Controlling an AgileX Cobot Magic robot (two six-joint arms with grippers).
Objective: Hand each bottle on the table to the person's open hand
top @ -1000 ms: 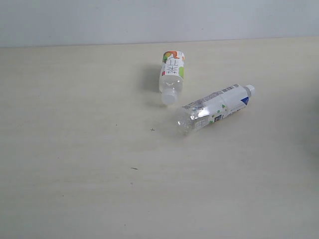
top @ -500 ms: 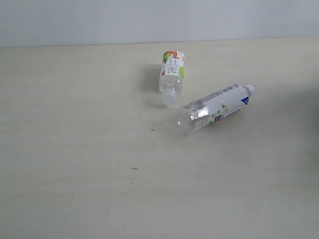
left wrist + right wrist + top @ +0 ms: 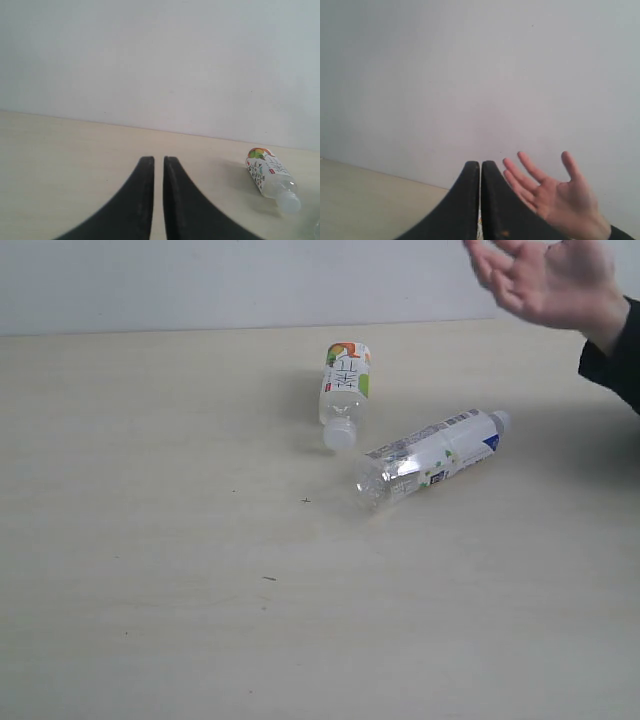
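1. On the pale table (image 3: 150,540), toward its far middle, we see two bottles lying on their sides: the white-green label bottle (image 3: 344,385) and, just beside it but apart, the white-blue label bottle (image 3: 430,455).
2. Over the far right edge, the person's open hand (image 3: 545,280) is spread wide and empty.
3. We find the left gripper (image 3: 158,161) narrowed to a slit and the right gripper (image 3: 480,164) pressed together, both holding nothing.

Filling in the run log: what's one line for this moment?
green-label bottle: lying | blue-label bottle: lying | hand: open, empty | left fingers: shut | right fingers: shut
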